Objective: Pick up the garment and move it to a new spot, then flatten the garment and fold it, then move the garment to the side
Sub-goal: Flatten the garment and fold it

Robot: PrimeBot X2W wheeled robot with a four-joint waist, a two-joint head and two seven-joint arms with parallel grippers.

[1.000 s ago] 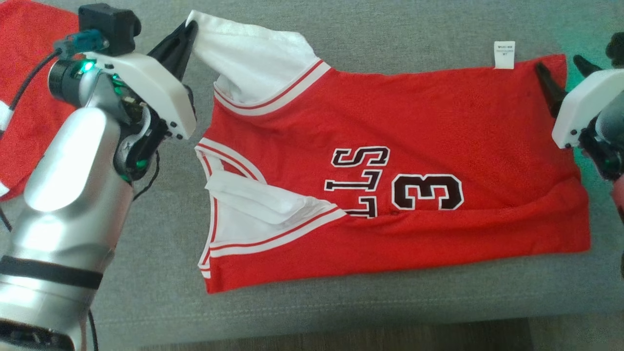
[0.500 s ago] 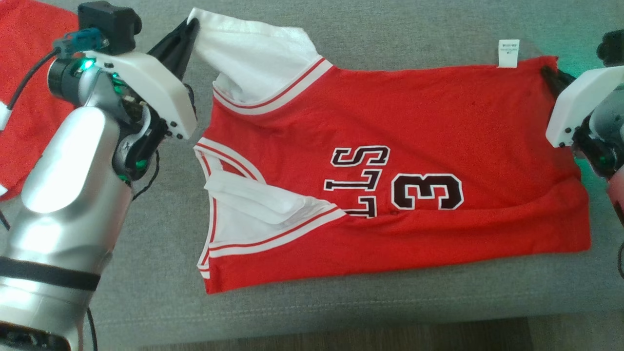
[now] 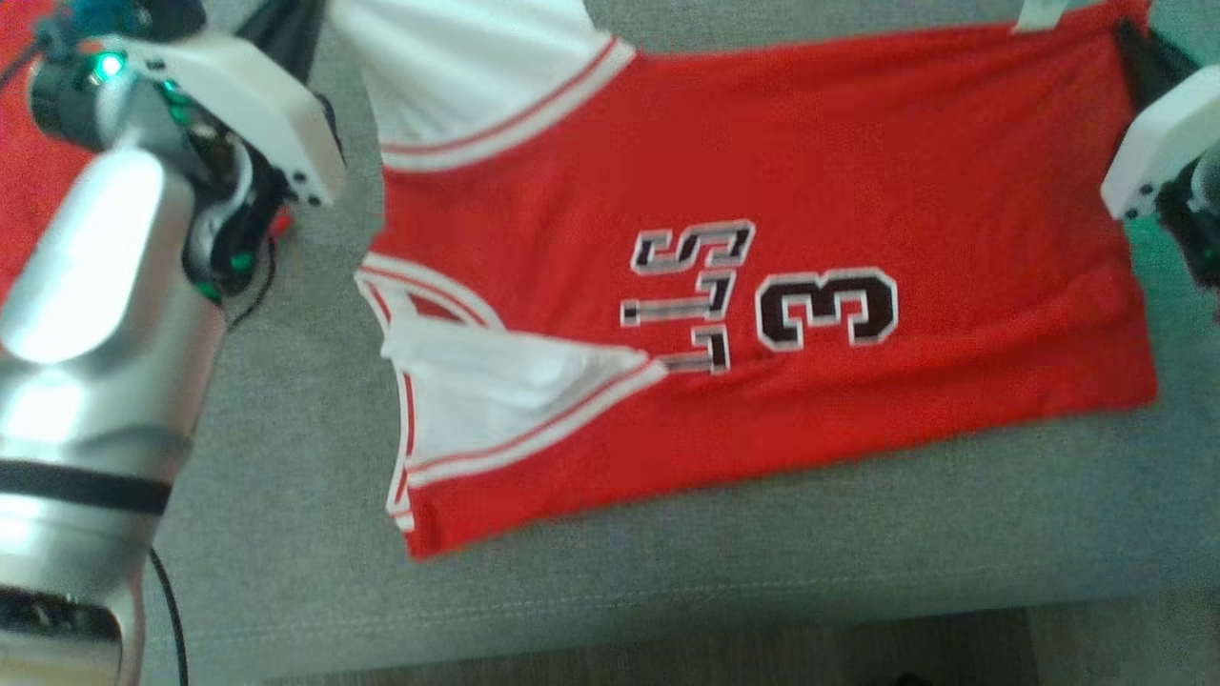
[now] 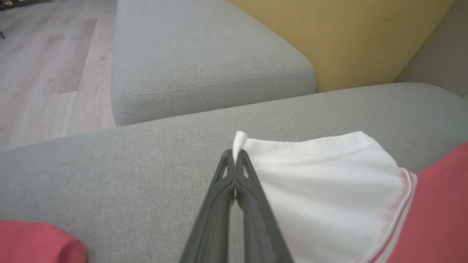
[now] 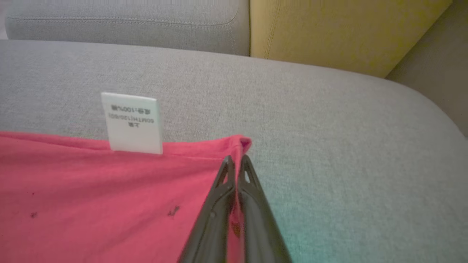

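Fingers (image 4: 218,204) of your L gripper (image 4: 234,156) are pressed together in the left wrist view, pinching the white sleeve corner (image 4: 240,140) of the garment (image 4: 329,190), which lies on the grey sofa seat (image 4: 109,175). Right wrist view: R gripper (image 5: 237,157) likewise clamped tight, on the red hem corner (image 5: 244,141), near the care label (image 5: 133,122). Head view: garment spread sideways across the seat, far edge stretched btw both grips, near half flat, second red cloth (image 3: 11,210) at far left. Frame's blurry, so far edge is prob. raised off the seat, can't confirm. You've got both far corners so that edge folds over evenly.
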